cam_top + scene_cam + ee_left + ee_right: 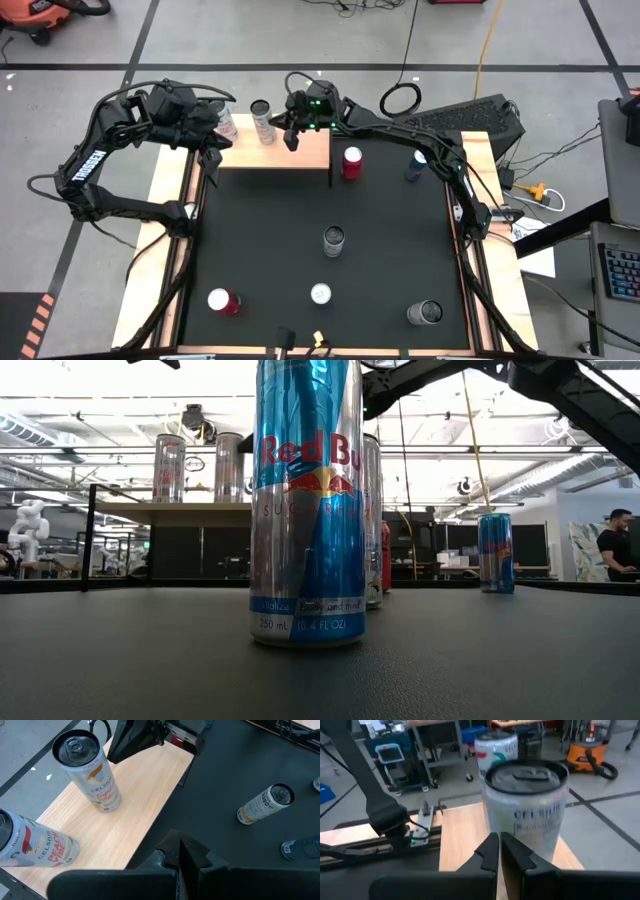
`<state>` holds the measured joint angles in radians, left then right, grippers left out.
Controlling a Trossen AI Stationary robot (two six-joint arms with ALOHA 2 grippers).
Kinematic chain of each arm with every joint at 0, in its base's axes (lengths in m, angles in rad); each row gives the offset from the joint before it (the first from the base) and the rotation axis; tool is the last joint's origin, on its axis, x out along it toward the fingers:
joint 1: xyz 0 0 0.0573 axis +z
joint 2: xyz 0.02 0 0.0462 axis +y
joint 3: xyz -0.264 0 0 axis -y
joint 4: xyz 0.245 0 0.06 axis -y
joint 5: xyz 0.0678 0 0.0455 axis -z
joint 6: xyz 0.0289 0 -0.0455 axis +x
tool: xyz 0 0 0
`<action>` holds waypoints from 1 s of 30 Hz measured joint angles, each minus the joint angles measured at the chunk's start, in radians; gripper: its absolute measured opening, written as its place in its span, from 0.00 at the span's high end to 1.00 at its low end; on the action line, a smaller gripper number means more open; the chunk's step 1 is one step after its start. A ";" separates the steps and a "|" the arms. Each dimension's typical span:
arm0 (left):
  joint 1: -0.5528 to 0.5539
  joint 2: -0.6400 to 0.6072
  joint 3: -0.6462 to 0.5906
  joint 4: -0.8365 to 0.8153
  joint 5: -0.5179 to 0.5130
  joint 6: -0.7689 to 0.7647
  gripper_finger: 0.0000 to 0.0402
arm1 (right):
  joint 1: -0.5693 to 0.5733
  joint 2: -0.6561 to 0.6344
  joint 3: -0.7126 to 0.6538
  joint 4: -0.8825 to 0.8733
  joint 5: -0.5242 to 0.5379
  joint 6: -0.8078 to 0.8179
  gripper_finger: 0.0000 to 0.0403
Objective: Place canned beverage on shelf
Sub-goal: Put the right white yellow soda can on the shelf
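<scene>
The shelf (305, 155), a light wooden top on thin dark legs, stands at the table's far edge. Two Celsius cans stand upright on it: a white one (262, 121) (88, 770) and a peach one (228, 123) (35, 845) to its left. My right gripper (292, 138) (499, 847) hovers shut over the shelf, just right of the white can (527, 805), with nothing between its fingers. My left gripper (212, 152) (180, 852) hangs shut above the shelf's left near corner, holding nothing.
More cans stand on the black mat: a red one (352, 162) and a blue one (415, 165) right of the shelf, one mid-table (333, 240), and three near the front (222, 300) (320, 294) (424, 313). A Red Bull can (305, 500) fills the low view.
</scene>
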<state>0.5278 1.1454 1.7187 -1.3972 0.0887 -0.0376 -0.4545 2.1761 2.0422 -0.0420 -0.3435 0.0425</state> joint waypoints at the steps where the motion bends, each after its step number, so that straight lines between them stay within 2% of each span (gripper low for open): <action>1: 0.000 0.000 0.000 0.000 0.000 0.000 1.00 | 0.000 0.000 0.000 0.003 0.000 0.002 1.00; 10: 0.000 0.000 0.000 0.000 0.000 -0.001 1.00 | -0.004 0.000 0.000 -0.024 0.004 0.025 1.00; 16: 0.000 0.000 0.000 0.000 0.000 0.000 1.00 | -0.014 -0.004 0.000 -0.065 0.059 0.025 1.00; 30: 0.000 0.000 0.000 0.000 0.000 0.000 1.00 | -0.017 0.003 0.000 0.019 0.075 0.030 1.00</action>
<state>0.5276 1.1454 1.7187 -1.3972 0.0887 -0.0374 -0.4713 2.1792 2.0422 -0.0226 -0.2686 0.0728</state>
